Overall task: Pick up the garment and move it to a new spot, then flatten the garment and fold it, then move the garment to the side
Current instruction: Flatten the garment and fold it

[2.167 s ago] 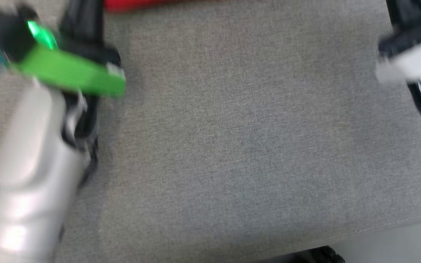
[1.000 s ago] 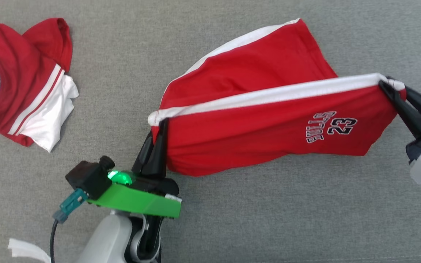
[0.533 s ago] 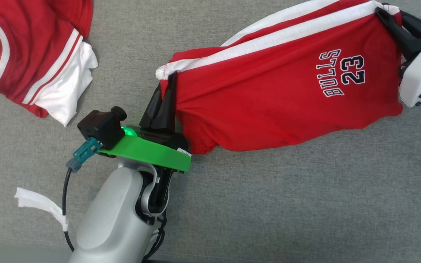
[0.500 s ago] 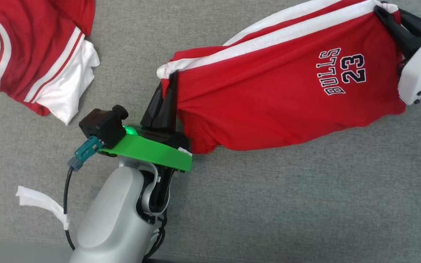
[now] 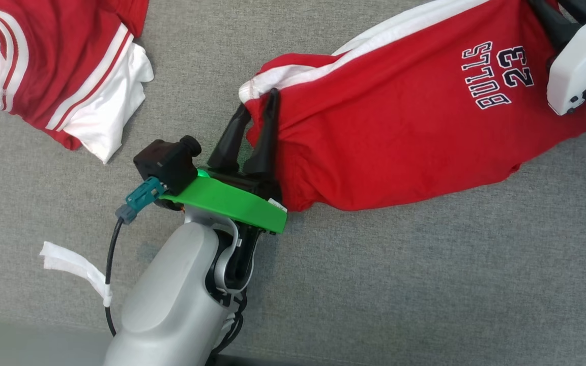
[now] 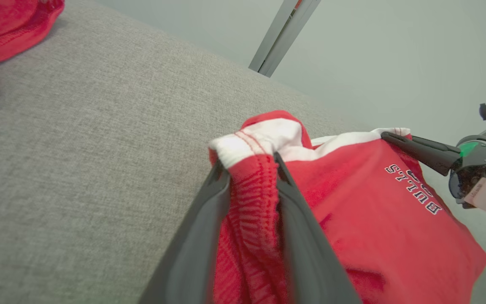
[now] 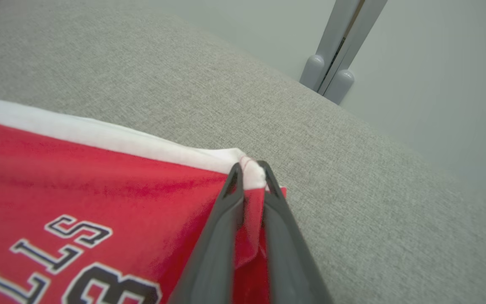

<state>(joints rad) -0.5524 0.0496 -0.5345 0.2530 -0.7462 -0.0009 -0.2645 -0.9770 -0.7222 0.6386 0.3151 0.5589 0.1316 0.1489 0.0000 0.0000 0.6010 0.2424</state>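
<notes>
1. Now we are seeing the left gripper (image 6: 249,164) part its fingers slightly. Half a second ago they were reading as one dark wedge in the head view; here they are standing narrowly apart, with the bunched waistband corner of the garment (image 5: 400,122) filling the gap and touching both.
2. We are judging this a loosening grip, not yet a release, since the corner is sitting up at the fingertips.
3. The right gripper (image 7: 249,166) is pinching the opposite white-banded corner, fingers nearly together on the cloth.
4. The garment is lying stretched between the two on the grey cloth surface (image 5: 400,284), lettering (image 5: 501,76) facing up and its lower edge seemingly resting there. So we are taking the move as nearly done and flattening as next.
5. Against a second ago, it is sitting flatter, no longer hanging as a taut sheet with a panel trailing behind.
6. The second red-and-white garment (image 5: 28,61) is showing further right in the head view, but the whole picture is shifting with it, so we are reading that as camera motion.
</notes>
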